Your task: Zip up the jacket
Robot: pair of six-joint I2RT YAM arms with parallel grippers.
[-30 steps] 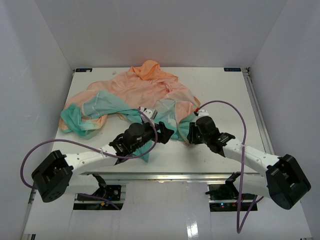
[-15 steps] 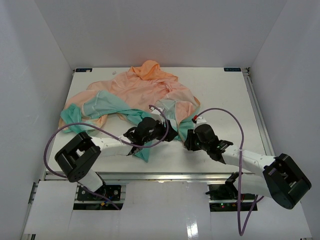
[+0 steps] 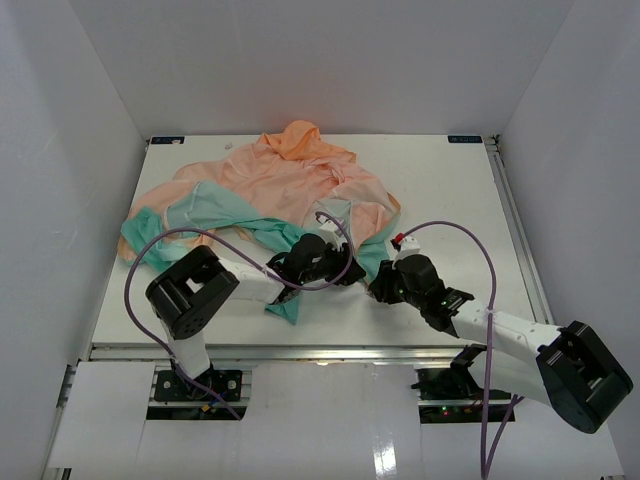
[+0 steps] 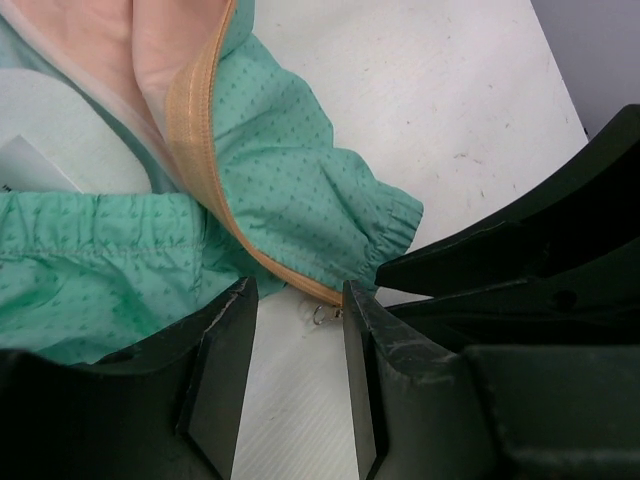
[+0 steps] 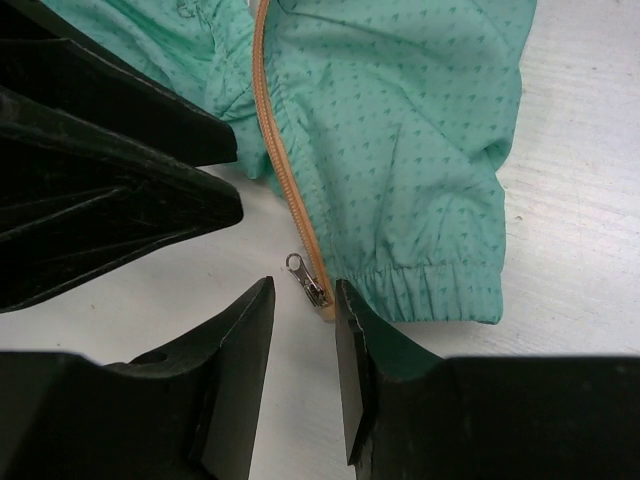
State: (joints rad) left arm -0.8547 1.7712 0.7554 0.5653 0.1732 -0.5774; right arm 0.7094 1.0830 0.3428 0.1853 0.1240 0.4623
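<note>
White walls (image 3: 100,80) stand around a white surface (image 3: 450,200). From above, we see the jacket (image 3: 290,185) lying crumpled on the far and left part of it. It is orange at the top and green at the bottom. The left tool (image 3: 345,270) and the right tool (image 3: 380,285) sit close together at the green bottom edge, on the side near us. A second ago the left arm lay stretched out to the left. Now it is folded in, and its tool has slid to the right, nearer the other tool. We think both tools are lining up on the same bottom end of the zipper.

In the left wrist view, the left tool (image 4: 295,300) has its fingers apart. The end of the orange zipper edge (image 4: 200,130) and a little metal ring (image 4: 322,315) lie just at the finger tips, not pinched.

In the right wrist view, the right tool (image 5: 303,295) also has its fingers apart. The zipper pull (image 5: 308,280) lies between them, not gripped yet.

The two zipper sides are not joined, so we think the zipping has not begun. We see no boxes or bowls here.
</note>
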